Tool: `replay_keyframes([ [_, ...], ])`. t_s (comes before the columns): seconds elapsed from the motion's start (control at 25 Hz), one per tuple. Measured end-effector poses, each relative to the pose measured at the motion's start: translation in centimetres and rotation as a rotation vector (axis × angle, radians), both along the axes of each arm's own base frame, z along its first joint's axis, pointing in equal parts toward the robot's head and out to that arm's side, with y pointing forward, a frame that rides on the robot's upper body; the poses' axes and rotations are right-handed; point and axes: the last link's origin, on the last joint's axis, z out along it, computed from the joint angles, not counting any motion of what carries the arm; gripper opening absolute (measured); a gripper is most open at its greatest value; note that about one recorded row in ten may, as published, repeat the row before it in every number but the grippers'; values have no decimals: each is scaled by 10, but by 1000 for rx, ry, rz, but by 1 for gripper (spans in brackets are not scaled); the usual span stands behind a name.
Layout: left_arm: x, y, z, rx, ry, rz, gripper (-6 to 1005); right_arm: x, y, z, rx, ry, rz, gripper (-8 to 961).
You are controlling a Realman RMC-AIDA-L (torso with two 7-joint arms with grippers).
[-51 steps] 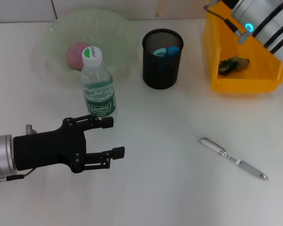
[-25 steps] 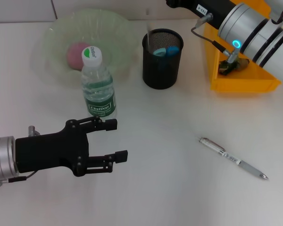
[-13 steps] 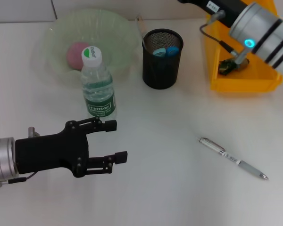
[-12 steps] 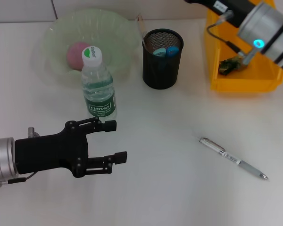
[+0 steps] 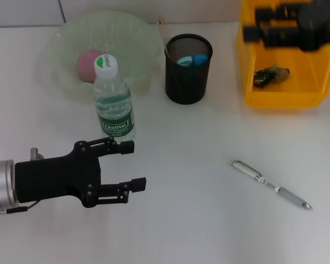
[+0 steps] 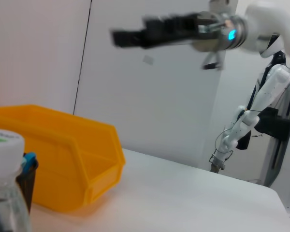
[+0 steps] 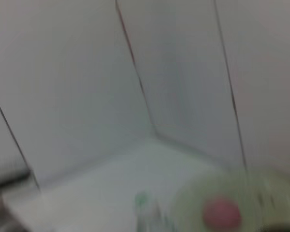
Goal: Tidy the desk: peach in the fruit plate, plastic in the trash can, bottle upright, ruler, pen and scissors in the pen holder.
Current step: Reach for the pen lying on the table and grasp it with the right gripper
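Right end effector (image 5: 264, 30) above bin; pen (image 5: 272, 185) lies diagonal.

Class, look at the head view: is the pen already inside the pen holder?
No, the pen lies flat on the desk, well apart from the pen holder.

White bench (image 5: 198, 220), matte, evenly lit. Pale wall (image 6: 150, 106) behind with thin dark vertical seams; another pale panelled wall (image 7: 87, 82) meets bench at far edge.
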Motion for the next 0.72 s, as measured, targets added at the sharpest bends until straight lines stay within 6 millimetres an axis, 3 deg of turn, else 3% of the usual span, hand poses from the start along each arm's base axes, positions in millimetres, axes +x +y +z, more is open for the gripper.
replay_keyframes([
  [0.04,0,1,1,2,2,-2,812,-7,-16,10,-67,-179,-54,640],
  [0.12,1,2,1,4,5,-10,812,-12,-21,14,-80,-251,-79,640],
  [0.16,3,4,1,2,7,-18,812,-18,-31,19,-96,-414,-141,640],
  [0.28,5,5,1,-3,9,-26,812,-21,-35,18,-111,-537,-204,639],
  [0.44,7,6,1,-6,12,-36,813,-14,-42,-7,-202,-778,-332,639],
  [0.72,7,6,1,-5,13,-39,810,3,-41,-38,-306,-857,-399,638],
])
